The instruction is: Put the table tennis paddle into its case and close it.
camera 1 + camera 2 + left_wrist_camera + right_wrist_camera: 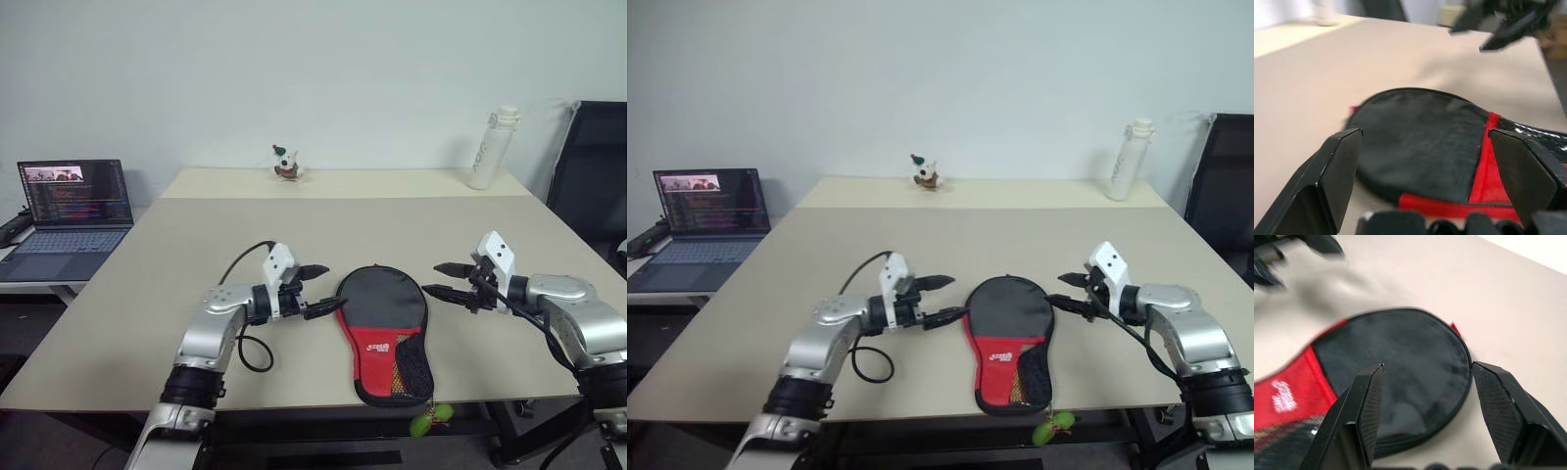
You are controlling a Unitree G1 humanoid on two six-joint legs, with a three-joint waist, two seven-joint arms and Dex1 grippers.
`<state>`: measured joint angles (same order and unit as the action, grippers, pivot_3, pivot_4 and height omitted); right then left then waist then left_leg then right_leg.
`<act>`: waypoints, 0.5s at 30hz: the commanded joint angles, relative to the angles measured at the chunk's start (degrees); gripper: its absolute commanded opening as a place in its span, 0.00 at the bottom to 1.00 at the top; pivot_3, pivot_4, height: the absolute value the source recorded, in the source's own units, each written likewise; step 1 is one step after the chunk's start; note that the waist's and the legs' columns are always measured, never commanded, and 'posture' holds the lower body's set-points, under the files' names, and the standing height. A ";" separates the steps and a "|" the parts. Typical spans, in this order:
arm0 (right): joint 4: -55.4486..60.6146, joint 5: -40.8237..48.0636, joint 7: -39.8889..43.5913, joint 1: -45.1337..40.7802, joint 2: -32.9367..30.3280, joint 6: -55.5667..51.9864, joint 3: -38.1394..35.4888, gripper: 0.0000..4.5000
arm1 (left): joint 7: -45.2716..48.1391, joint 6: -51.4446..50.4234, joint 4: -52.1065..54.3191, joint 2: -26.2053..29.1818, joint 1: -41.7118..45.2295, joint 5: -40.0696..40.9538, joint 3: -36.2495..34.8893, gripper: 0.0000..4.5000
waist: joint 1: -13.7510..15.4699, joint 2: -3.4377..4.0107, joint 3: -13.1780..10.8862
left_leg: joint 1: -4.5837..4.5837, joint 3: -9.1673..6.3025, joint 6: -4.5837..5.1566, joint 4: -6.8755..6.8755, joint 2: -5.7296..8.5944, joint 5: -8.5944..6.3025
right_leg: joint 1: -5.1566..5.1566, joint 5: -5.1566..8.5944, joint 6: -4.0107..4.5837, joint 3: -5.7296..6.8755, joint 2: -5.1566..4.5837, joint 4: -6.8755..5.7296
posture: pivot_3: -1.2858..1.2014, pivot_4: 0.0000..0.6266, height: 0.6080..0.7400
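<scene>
- Head views: its case (384, 331) lies flat near the front edge of the table (196, 245), round black end away from the robot, red band and mesh pocket towards it; the green ball charm (431, 419) dangles over the table edge; the left gripper (323, 290) sits just off the case's left rim, the right gripper (441, 279) just off its right rim, both aimed inward with fingers spread and nothing in them; no paddle lies loose on the table, so I'd judge the table tennis paddle is already inside, though I cannot see it; a laptop (71, 208), a small figurine (285, 164) and a white bottle (492, 148) stand well clear at the far edges.
- Left wrist view: its two black fingers (1332, 171) stand wide apart, framing the black dome of the case, empty between them; the other gripper hangs blurred beyond the case.
- Right wrist view: fingers (1369, 401) parted around the case's round end, holding nothing; a red tab shows at the rim, but whether the zip is run shut I cannot tell.
- Step in hand, as I read it: the closing stage, or checking it; next move calls for one gripper steadying the soft cover while the other finds the zip pull; a small, slippery target.
</scene>
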<state>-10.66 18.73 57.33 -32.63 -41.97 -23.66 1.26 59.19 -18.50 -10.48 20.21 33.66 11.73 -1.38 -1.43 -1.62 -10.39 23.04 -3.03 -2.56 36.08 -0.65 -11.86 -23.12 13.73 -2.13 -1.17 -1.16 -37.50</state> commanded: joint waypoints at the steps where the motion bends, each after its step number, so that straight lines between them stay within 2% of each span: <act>1: -4.65 -1.86 2.67 -2.73 -0.88 5.39 -0.68 0.68 | -4.70 -1.66 6.84 0.79 -0.82 1.83 -1.68 1.00 | -0.06 0.00 0.00 | 0.00 0.01 0.00 0.01 0.00 0.00 | 0.00 0.00 0.00 -0.01 -0.01 0.00 | 0.52 0.24 1.00; 8: -16.97 -5.08 5.47 -5.15 -4.03 11.78 -1.92 0.68 | -12.08 -2.02 9.76 1.36 -2.78 -1.98 2.02 1.00 | -0.19 0.02 -0.01 | -0.05 0.10 0.00 -0.05 -0.02 0.00 | -0.02 0.00 0.02 -0.09 0.02 -0.02 | 0.52 0.24 1.00; 15: -10.19 -4.31 4.27 -1.11 -5.29 8.48 -3.37 0.68 | -15.36 1.47 8.83 1.41 -4.74 -4.08 4.32 1.00 | -0.34 0.04 -0.03 | -0.09 0.20 0.00 -0.05 -0.01 0.00 | -0.04 0.01 0.02 -0.22 0.01 -0.07 | 0.52 0.24 1.00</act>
<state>-23.89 13.22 61.74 -34.33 -46.42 -14.48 -0.10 44.36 -18.46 -3.75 21.58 29.70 7.77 2.48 -1.77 -1.58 -10.43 22.92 -2.82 -2.56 36.01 -0.68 -11.87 -23.16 13.74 -2.10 -1.41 -1.13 -37.58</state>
